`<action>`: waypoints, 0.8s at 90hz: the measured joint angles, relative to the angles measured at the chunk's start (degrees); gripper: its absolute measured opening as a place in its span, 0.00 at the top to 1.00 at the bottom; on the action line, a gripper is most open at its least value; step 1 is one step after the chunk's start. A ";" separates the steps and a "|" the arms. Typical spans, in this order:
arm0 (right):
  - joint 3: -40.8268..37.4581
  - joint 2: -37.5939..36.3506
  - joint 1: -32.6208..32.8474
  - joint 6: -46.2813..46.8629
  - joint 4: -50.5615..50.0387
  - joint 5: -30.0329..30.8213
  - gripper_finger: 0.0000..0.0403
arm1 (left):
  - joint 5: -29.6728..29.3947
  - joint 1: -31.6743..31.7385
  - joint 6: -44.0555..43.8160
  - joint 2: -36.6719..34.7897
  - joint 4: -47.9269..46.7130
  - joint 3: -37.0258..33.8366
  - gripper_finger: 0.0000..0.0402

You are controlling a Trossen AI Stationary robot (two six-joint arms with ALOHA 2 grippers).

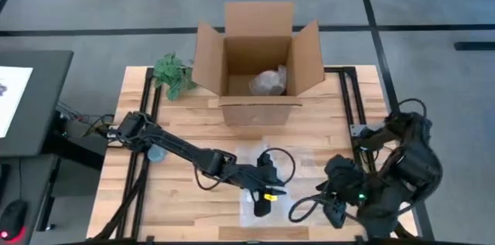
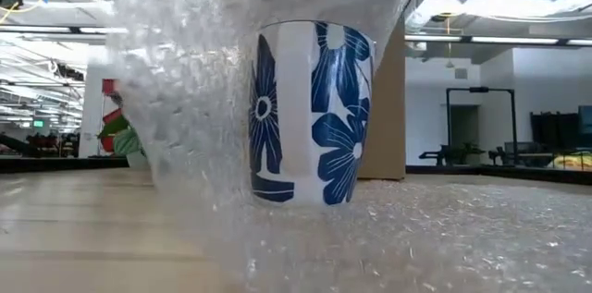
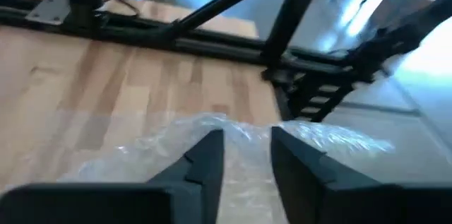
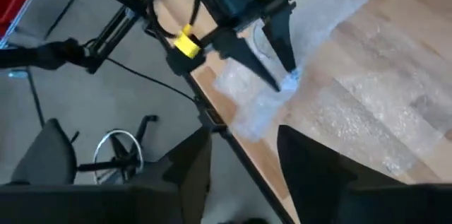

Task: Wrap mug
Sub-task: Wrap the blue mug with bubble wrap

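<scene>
A white mug with blue flowers [image 2: 310, 113] stands upright on a sheet of clear bubble wrap [image 2: 416, 228]. Part of the wrap rises beside and over it [image 2: 185, 80]. In the high view the arm and the raised wrap hide the mug. My left gripper [image 1: 261, 205] is near the table's front edge, shut on the wrap [image 1: 302, 160]. My right gripper [image 1: 331, 202] waits at the front right, open, with nothing between its fingers [image 4: 311, 174]. My left gripper pinches an edge of the bubble wrap [image 4: 289, 80] between its two fingertips [image 4: 272, 44], with the wrap showing between the fingers [image 3: 247, 131]. The fingers come from above, slanting down. The held edge is lifted off the table, and the rest of the sheet lies under the mug.
An open cardboard box [image 1: 259, 67] stands at the far middle of the table with a bubble-wrapped bundle [image 1: 268, 83] inside. A green plant [image 1: 174, 75] lies to its left. Black rails [image 1: 348, 106] run along the table's sides. Bare wood lies at the near left.
</scene>
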 joint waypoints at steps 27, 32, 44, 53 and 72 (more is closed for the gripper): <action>0.00 0.00 -2.76 -6.34 0.04 -3.50 0.70 | 5.91 0.57 -1.88 -5.66 -1.66 0.03 0.59; -0.02 0.00 -3.51 -7.53 0.00 -3.51 0.70 | 6.03 0.53 -1.24 -6.66 -3.28 0.04 0.59; -0.02 0.02 -5.05 -9.53 0.02 -3.79 0.70 | 3.97 0.87 -0.71 -6.86 -7.55 0.04 0.58; -0.02 0.02 -5.78 -10.29 0.02 -4.01 0.70 | 3.90 1.53 -0.69 -6.05 -10.38 0.04 0.57; -0.02 0.04 -5.96 -10.49 0.02 -4.21 0.70 | 4.36 3.70 -1.12 -5.74 -10.43 0.00 0.48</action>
